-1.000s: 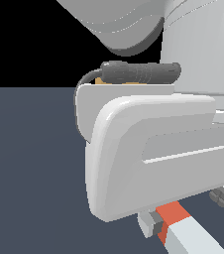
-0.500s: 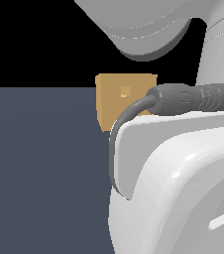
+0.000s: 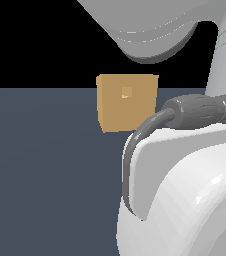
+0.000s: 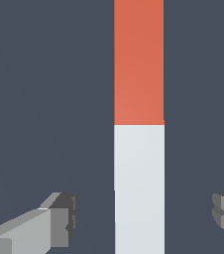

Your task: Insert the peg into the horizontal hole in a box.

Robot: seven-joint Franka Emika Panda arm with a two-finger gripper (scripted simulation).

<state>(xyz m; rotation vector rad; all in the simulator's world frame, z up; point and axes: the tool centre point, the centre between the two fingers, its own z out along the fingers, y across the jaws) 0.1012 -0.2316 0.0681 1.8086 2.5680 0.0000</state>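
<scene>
In the wrist view the long square-sectioned peg point(image 4: 139, 124), red-orange in one half and pale grey-white in the other, lies flat on the dark slate floor point(image 4: 44, 99), with bare floor along both of its long sides. The gripper point(image 4: 144, 218) is spread wide and released, its grey fingers point(image 4: 59, 221) standing apart from the peg's white half on either side, touching nothing. In the exterior view the white arm point(image 3: 185, 190) and its dark cable point(image 3: 145, 135) fill the frame from 12 round to 6 o'clock. The plain tan cardboard-coloured box point(image 3: 127, 102) rests on the floor just above centre, its small lighter square hole point(image 3: 126, 92) in the face turned toward the camera, holding nothing.
</scene>
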